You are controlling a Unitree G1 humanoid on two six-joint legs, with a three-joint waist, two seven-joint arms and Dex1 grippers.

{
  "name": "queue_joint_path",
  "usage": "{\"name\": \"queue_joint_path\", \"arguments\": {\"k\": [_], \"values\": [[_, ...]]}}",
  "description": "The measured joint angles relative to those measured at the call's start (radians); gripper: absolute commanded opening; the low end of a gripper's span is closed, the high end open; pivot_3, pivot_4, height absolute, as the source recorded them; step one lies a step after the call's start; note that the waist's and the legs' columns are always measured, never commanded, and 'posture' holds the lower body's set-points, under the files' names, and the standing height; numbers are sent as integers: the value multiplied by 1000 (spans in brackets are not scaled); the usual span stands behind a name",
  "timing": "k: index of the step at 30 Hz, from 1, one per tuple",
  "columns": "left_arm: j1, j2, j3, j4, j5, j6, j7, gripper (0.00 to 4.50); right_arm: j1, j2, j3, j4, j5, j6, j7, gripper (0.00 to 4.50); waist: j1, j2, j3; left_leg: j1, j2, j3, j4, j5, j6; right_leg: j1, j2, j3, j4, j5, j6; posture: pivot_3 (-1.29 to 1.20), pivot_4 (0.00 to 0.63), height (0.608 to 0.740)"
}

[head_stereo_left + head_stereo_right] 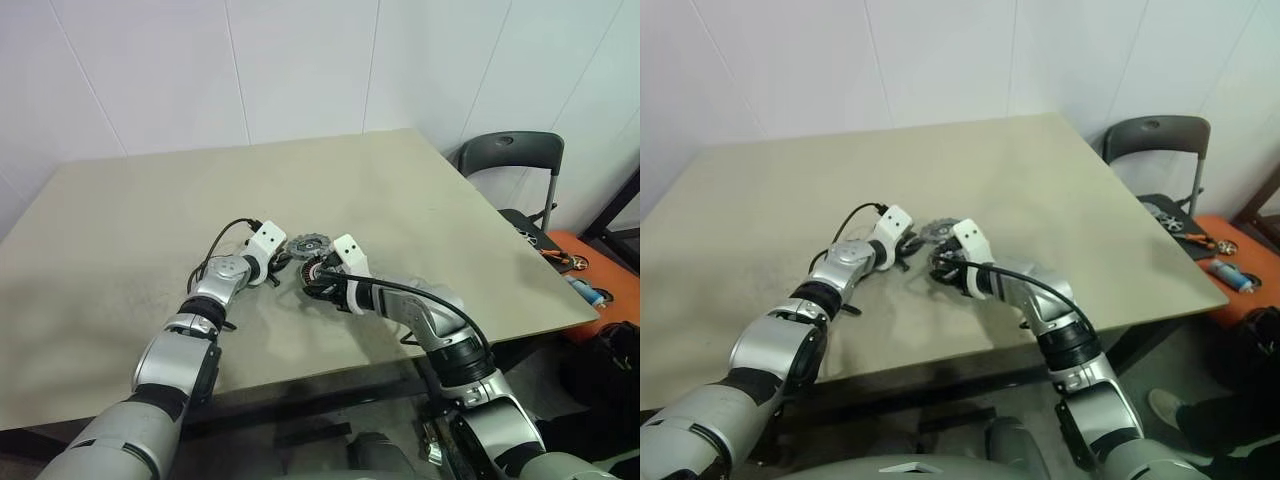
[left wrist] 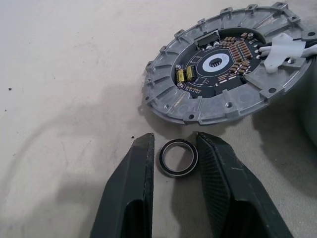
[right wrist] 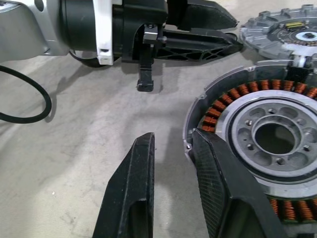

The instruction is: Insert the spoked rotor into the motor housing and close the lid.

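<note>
Left hand (image 2: 176,148) with narrowed fingers bracketing a small black ring (image 2: 178,157) on the table (image 1: 150,220), just beside the lid (image 2: 223,62); contact is hard to confirm. Right hand (image 3: 173,144) is part open at the rim of the motor housing (image 3: 262,134), not gripping it. Squeeze the ring evenly and lift level, housing left still
</note>
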Motion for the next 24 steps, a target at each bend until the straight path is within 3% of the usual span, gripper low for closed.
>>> {"name": "queue_joint_path", "arguments": {"k": [3, 4, 24], "values": [[-1, 3, -2, 1, 0, 0, -10, 134, 0, 1, 0, 0, 0, 0, -1, 1287, -1, 0, 0, 0, 0, 0, 0, 0, 0, 0, 0, 0, 0, 0, 0, 0, 0, 740], [-2, 7, -1, 1, 0, 1, -13, 36, 0, 2, 0, 0, 0, 0, -1, 1287, -1, 0, 0, 0, 0, 0, 0, 0, 0, 0, 0, 0, 0, 0, 0, 0, 0, 740], [22, 176, 66, -4, -57, 3, -174, 36, -21, 36, 3, 42, -3, -38, 4, 1287, -22, 0, 0, -2, 0, 0, -2, 0, 0, -2, 0, 0, -1, 0, 0, 0, 0, 740]]}}
